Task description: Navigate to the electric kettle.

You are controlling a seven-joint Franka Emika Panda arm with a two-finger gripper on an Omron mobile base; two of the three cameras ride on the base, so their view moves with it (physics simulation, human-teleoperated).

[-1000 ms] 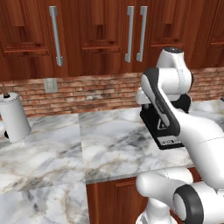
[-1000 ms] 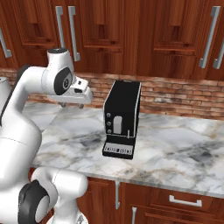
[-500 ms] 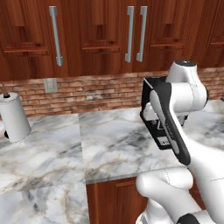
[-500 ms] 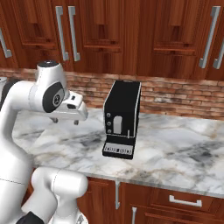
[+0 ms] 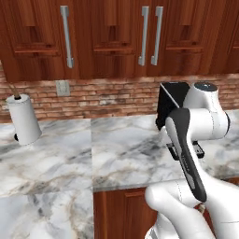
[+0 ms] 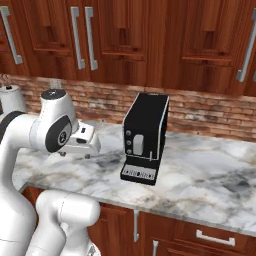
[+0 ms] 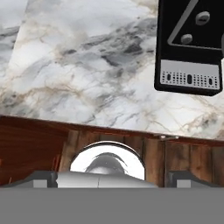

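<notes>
A boxy black coffee machine stands on the veined marble counter, well apart from a white paper towel roll. The gripper's opening cannot be told.

Folded tight above the base, with the upper link rising to a bent elbow and the forearm dropping back near. Wrist turned over, hand pointing down. Looking down along the hand, fingertips too low in frame to judge.
</notes>
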